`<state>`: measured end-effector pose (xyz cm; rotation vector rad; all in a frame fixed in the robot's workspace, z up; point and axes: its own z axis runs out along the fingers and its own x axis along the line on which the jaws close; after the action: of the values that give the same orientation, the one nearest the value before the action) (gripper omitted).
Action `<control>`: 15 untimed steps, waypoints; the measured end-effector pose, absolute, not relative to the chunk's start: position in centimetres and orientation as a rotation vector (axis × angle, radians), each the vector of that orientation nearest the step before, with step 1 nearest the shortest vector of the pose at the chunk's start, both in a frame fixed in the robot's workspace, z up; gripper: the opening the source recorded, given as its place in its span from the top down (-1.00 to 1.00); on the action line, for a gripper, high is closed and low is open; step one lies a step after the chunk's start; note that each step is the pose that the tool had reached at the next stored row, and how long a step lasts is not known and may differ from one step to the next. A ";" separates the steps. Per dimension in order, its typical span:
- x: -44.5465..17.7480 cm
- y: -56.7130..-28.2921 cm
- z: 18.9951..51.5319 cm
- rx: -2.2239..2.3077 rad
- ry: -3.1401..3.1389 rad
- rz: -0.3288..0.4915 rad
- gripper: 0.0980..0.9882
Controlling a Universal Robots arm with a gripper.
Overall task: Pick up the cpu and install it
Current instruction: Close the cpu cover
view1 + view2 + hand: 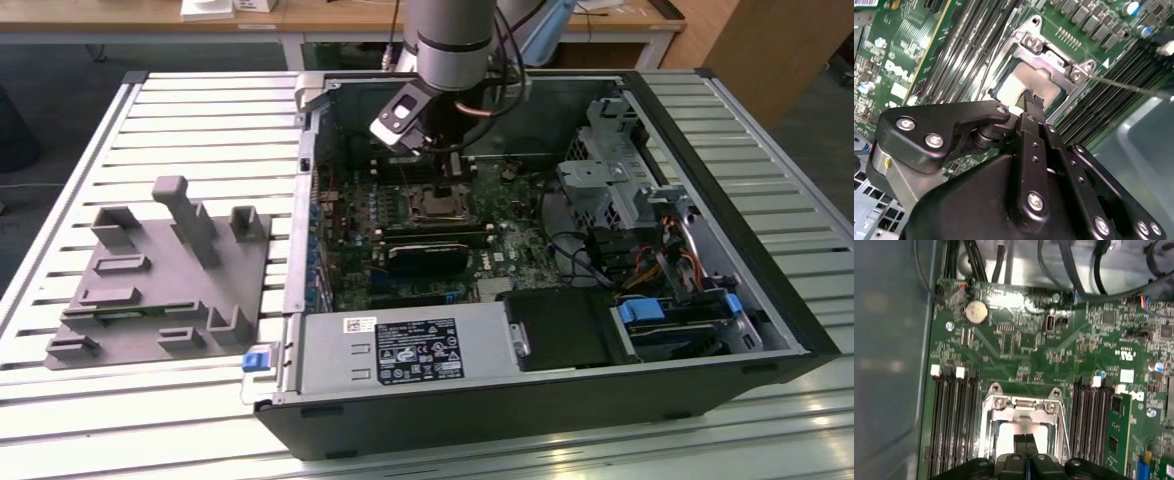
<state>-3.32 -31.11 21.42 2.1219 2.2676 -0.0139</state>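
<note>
The cpu (1013, 89) lies flat in the motherboard socket, its pale silvery top showing inside the metal frame (1056, 61). In the first wrist view the cpu (1006, 440) sits under that same frame (1024, 407). My gripper (1034, 102) hangs just above the chip's top, with its two black fingers pressed together and nothing between them. In the first wrist view the gripper (1026, 444) is over the chip's middle. In the exterior view the gripper (449, 185) reaches down into the open computer case, right above the cpu (438, 208).
Memory slots flank the socket, and one green memory stick (1116, 435) stands in a slot. The case also holds a power supply (400, 350), a drive cage (614, 190) and cables. A grey plastic fixture (160, 270) with upright posts lies on the slatted table at the exterior view's left.
</note>
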 end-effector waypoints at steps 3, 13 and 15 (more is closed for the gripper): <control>-3.8 -31.1 21.3 2.122 2.268 -0.014 0.98; -5.1 -31.1 20.9 2.121 2.268 -0.014 0.98; -5.3 -31.1 20.8 2.121 2.268 -0.014 0.98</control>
<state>-5.25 -31.11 20.80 2.1214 2.2680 -0.0139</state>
